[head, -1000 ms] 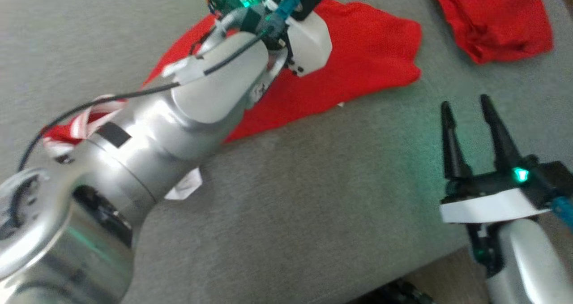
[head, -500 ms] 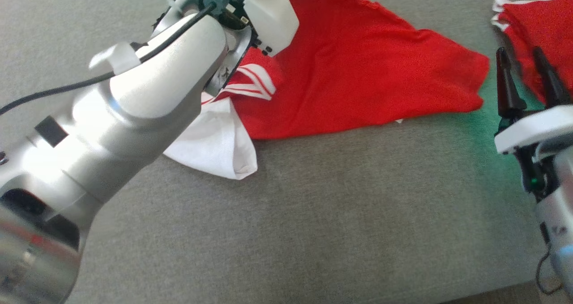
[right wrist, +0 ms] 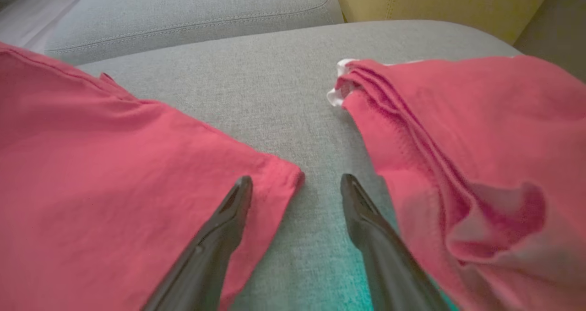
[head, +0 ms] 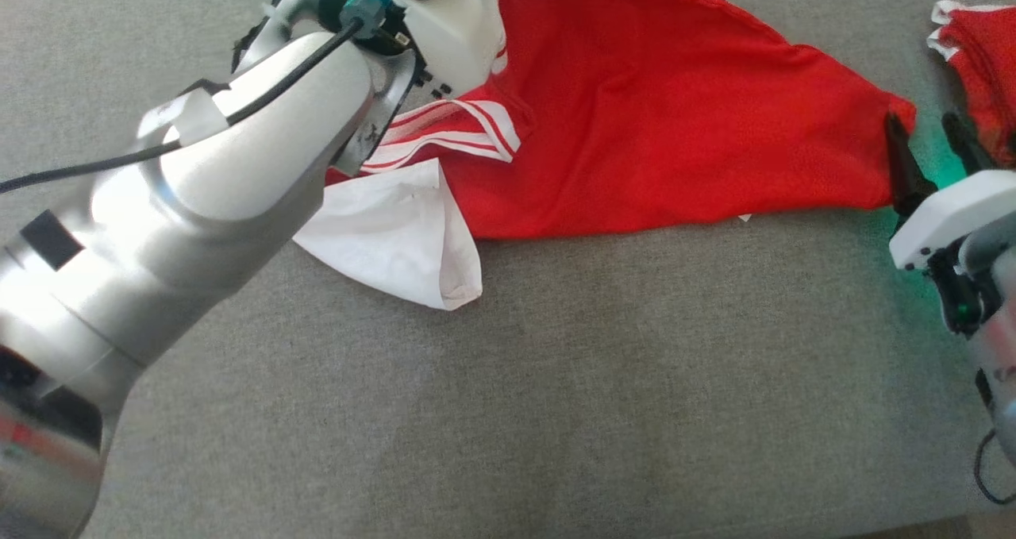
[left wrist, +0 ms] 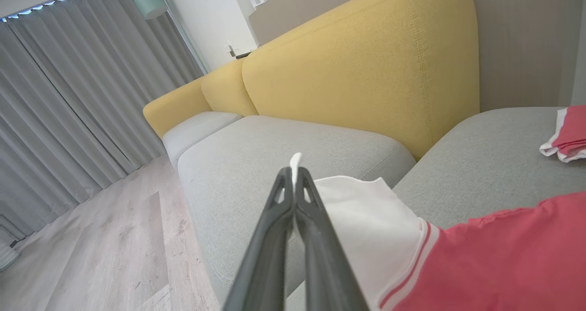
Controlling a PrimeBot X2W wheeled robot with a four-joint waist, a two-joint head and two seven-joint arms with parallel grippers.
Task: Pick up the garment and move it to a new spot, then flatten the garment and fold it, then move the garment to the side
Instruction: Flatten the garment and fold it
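Note:
The garment (head: 683,126) is a red shirt with white striped sleeves, spread over the grey sofa cushion (head: 556,380). My left arm (head: 238,166) reaches across its left part. In the left wrist view my left gripper (left wrist: 293,176) is shut on the white sleeve edge (left wrist: 361,210), and the red cloth (left wrist: 494,256) trails off to the right. My right gripper (head: 919,122) stands open at the garment's right corner. In the right wrist view its left finger (right wrist: 229,219) lies over that red corner (right wrist: 114,173), and its right finger (right wrist: 366,224) is over bare cushion.
A second red garment (head: 976,71) lies bunched just right of my right gripper, close to its right finger (right wrist: 458,132). Yellow sofa backrests (left wrist: 366,73) rise behind the seat. The cushion's front edge runs along the bottom right of the head view, and wooden floor (left wrist: 114,237) lies beyond the sofa.
The head camera has shifted. The white sleeve has come out from under my left arm and the garment lies more stretched. My right gripper has moved up to the garment's right corner.

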